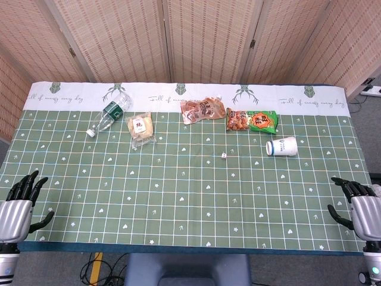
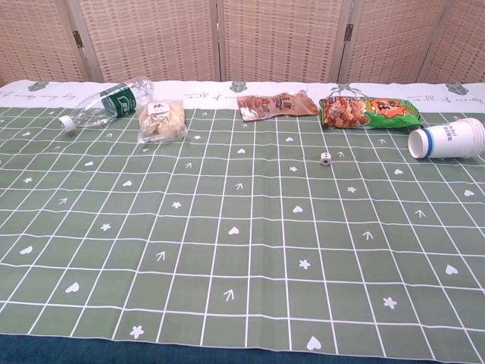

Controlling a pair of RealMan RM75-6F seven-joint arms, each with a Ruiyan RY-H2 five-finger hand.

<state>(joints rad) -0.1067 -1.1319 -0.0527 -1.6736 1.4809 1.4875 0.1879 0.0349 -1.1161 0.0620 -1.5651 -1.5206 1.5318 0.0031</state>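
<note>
Both hands only show in the head view, down at the near corners, and each is cut off at the wrist by the frame edge. The left hand (image 1: 21, 205) sits at the near left edge of the table (image 1: 178, 202), fingers spread apart, holding nothing. The right hand (image 1: 360, 205) mirrors it at the near right edge, fingers also apart and empty. The chest view doesn't catch either of them.

Everything else lies in a row toward the far side, well apart from both hands. Closest to the right hand is the paper cup (image 1: 281, 146), white with a blue band, tipped on its side; in the chest view its right end is clipped by the frame. Closest to the left hand is the plastic water bottle (image 1: 109, 114), lying down, green label, print too small to read. Just beside it is a small clear bag of bread (image 1: 141, 129) with a white sticker I can't make out. Then an orange-brown snack packet (image 1: 203, 109) and a green snack bag (image 1: 252, 120) with orange lettering that isn't legible. A tiny white die (image 1: 224, 156) sits alone nearer the middle, pips hard to tell.

The white strip of the tablecloth has cursive writing, roughly "Full of sunny every day", partly hidden by the bottle and packet.
</note>
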